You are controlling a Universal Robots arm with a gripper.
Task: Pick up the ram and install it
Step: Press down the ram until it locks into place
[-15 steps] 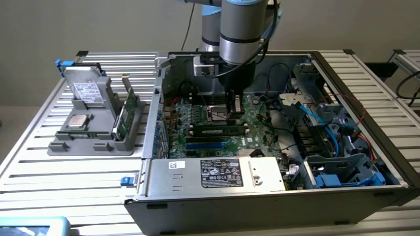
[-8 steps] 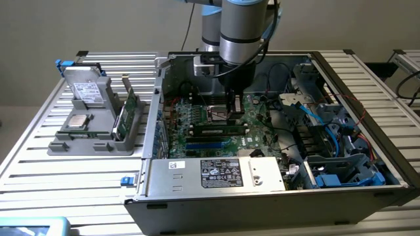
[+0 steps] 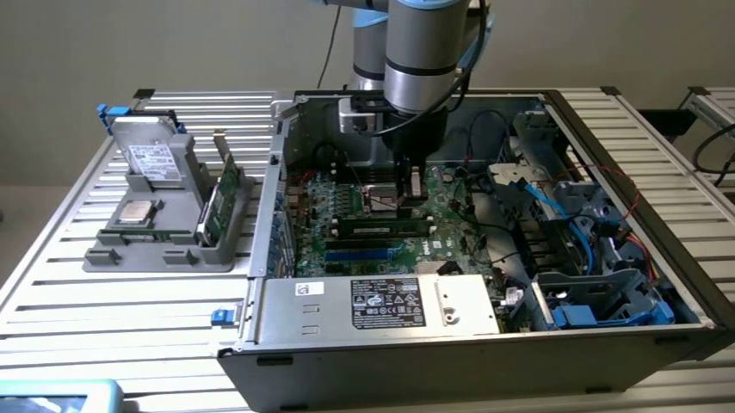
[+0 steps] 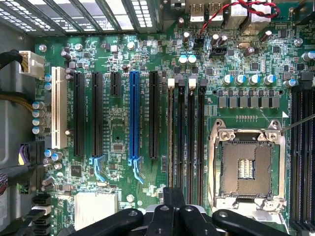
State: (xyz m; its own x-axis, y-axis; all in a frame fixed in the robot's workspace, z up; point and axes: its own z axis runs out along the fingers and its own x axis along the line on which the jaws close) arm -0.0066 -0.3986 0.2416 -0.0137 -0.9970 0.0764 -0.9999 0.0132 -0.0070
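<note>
The ram (image 3: pixel 385 230) is a slim dark stick with a small white label, lying along one of the motherboard's long black slots (image 3: pixel 344 225) inside the open computer case. In the wrist view its thin green edge (image 4: pixel 171 142) runs along the slot farthest from the CPU socket (image 4: pixel 246 164). My gripper (image 3: pixel 410 196) hangs low over the board, just beyond the ram, near the socket. In the wrist view the black fingers (image 4: pixel 173 199) are pressed together above one end of the slots. The gripper is shut and nothing shows between the fingers.
The case walls (image 3: pixel 275 198) enclose the motherboard (image 4: pixel 118 132). A power supply (image 3: pixel 379 303) sits at the near side, with blue cables and drive bays (image 3: pixel 597 258) on the exterior view's right. A grey holder (image 3: pixel 161 232) outside holds a drive, a chip and upright green cards (image 3: pixel 227 191).
</note>
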